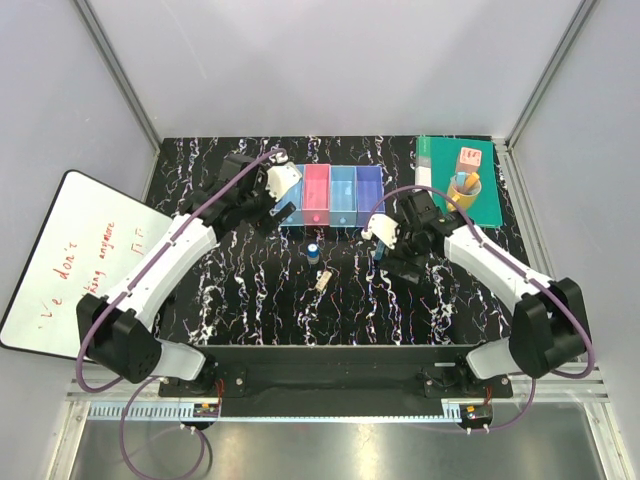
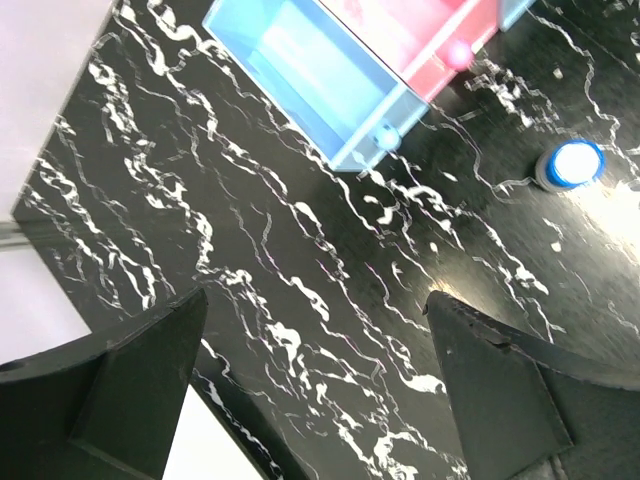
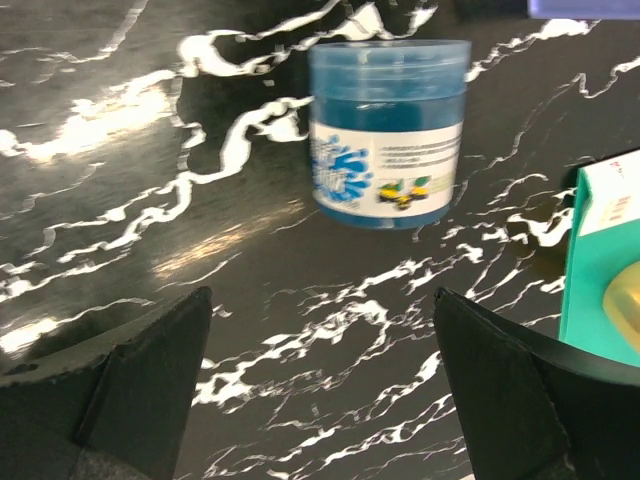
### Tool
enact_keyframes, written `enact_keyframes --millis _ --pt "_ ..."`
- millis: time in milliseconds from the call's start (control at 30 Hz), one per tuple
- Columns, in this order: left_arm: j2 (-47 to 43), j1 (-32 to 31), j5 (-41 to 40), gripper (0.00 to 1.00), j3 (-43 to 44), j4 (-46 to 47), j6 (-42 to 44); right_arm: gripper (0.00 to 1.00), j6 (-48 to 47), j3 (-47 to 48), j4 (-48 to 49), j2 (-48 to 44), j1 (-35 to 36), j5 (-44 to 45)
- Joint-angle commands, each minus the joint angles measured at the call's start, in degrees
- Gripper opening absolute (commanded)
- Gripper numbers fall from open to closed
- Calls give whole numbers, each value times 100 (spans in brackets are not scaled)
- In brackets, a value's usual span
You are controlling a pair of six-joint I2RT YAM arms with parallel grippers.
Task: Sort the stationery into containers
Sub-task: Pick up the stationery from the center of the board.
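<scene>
Top cam: row of 4 translucent bins side by side at far-centre of black marbled table (image 1: 250,290): lt-blue bin (image 1: 291,196), pink bin (image 1: 316,195), blue bin (image 1: 343,195), purple bin (image 1: 369,190), walls touching. At near-left corner of lt-blue bin: L gripper (image 2: 315,300), fingers (image 2: 130,390) spread wide, nothing between, only bare tabletop below. In front of purple bin: R gripper (image 3: 322,295), also spread wide, not clamped on anything. Just ahead of R fingertips: blue jar (image 3: 388,135) w/ printed label, apart from both pads, on table; upright or tipped, cannot tell. In front of pink bin: blue cylinder w/ pale top (image 1: 313,251), standing on table, outside all bins, between the two grippers; seen at right edge of L wrist cam too. Just nearer than that: pale clip (image 1: 323,281), flat on table, apart from cylinder. At near end of pink bin: small pink ball (image 2: 458,52); at near end of lt-blue bin: pale-blue ball (image 2: 385,137); inside or on wall, cannot tell. Far-right corner: green book (image 1: 445,150) w/ yellow mug (image 1: 463,192) and pink cube (image 1: 468,158) on top, a few stick-like items in mug. Off left edge of table: whiteboard (image 1: 80,250) w/ red handwriting
</scene>
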Motion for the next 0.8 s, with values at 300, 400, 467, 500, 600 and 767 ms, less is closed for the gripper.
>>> enact_keyframes --millis 300,400,467,500,600,767 --pt "-87 -19 77 99 -50 -155 67 100 -442 303 964 916 -447 -446" --pt "10 -19 50 99 -41 -155 111 100 -363 417 964 1004 -447 -622" --pt "62 -19 59 99 -32 -155 120 100 -302 522 964 1092 -447 -692" --pt "89 -19 77 99 -23 -155 120 100 -275 549 964 1135 -447 -701" --pt "124 -19 121 99 -15 -155 129 100 -258 619 973 1311 -447 -701" --pt "168 -19 121 99 -6 -154 173 100 -222 584 1052 1557 -447 -789"
